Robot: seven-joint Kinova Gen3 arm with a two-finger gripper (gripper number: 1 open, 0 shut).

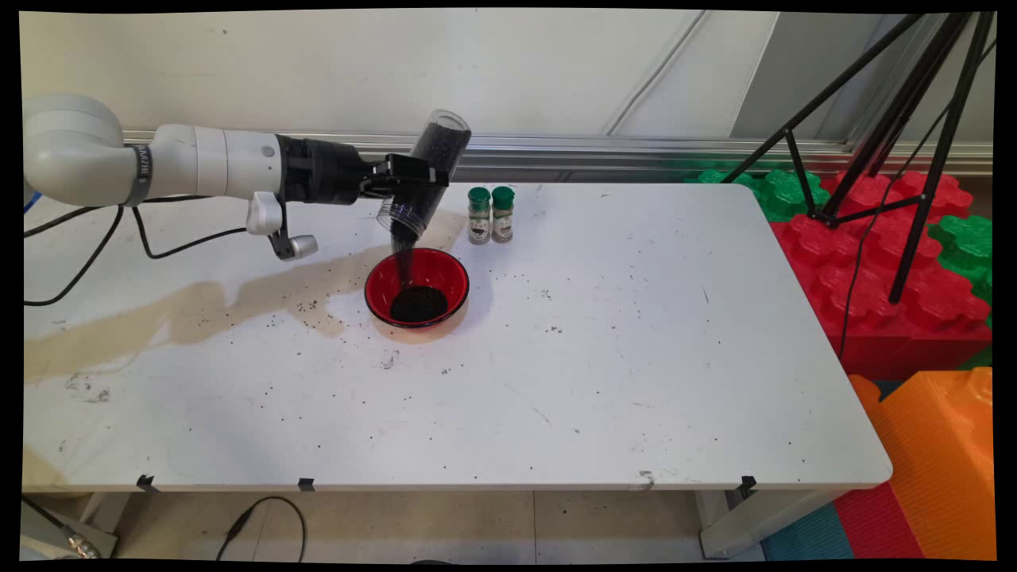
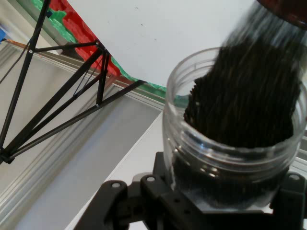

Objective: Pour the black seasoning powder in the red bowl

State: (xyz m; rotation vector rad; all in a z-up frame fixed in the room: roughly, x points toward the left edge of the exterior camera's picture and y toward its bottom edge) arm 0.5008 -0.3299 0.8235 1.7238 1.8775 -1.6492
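Pincer point(image 1: 413, 184) clamped on jar point(image 1: 429, 171), tipped mouth-down; dark grains, possibly seeds, streamed into bowl point(image 1: 417, 287) directly beneath. Two shakers point(image 1: 490, 214) just beyond. Best kept mouth centred; grains littered table point(image 1: 636, 357).

From my hand camera the stream of dark grains point(image 2: 268, 52) smears into a blur, and the red bowl point(image 2: 288, 12) is cut off at the top right corner. The labels on the two green-capped bottles point(image 1: 490, 215) are too small to read — the jar point(image 2: 230, 153) hides my fingertips.
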